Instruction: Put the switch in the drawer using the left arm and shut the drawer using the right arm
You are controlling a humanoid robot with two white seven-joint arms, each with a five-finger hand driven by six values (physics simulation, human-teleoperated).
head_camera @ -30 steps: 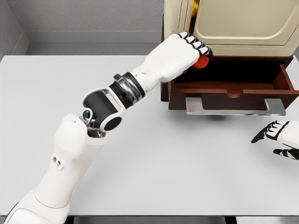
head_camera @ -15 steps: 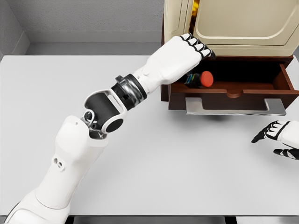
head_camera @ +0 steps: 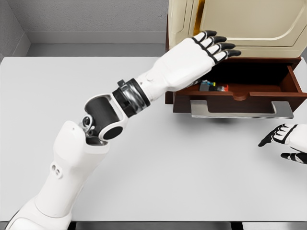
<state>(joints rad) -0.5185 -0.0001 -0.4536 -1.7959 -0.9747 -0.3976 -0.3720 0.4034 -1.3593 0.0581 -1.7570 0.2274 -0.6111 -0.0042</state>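
The switch point(head_camera: 214, 87), a small dark part with red and blue bits, lies inside the open brown drawer point(head_camera: 240, 95) near its left end. My left hand point(head_camera: 213, 46) hovers above the drawer's left end with its fingers spread and nothing in them. The drawer stands pulled out, its grey handle point(head_camera: 241, 109) facing me. At the right edge of the picture my right hand point(head_camera: 284, 142) rests low over the table with relaxed fingers, below and right of the drawer front.
A cream cabinet point(head_camera: 240, 24) sits on top of the drawer's brown case at the back right. The white table point(head_camera: 144, 158) stretches left and toward me. A grey wall runs behind the table.
My left hand let go of the switch, which dropped into the drawer and settled on its floor. The fingers have spread and the hand has lifted slightly. The right hand has not moved.
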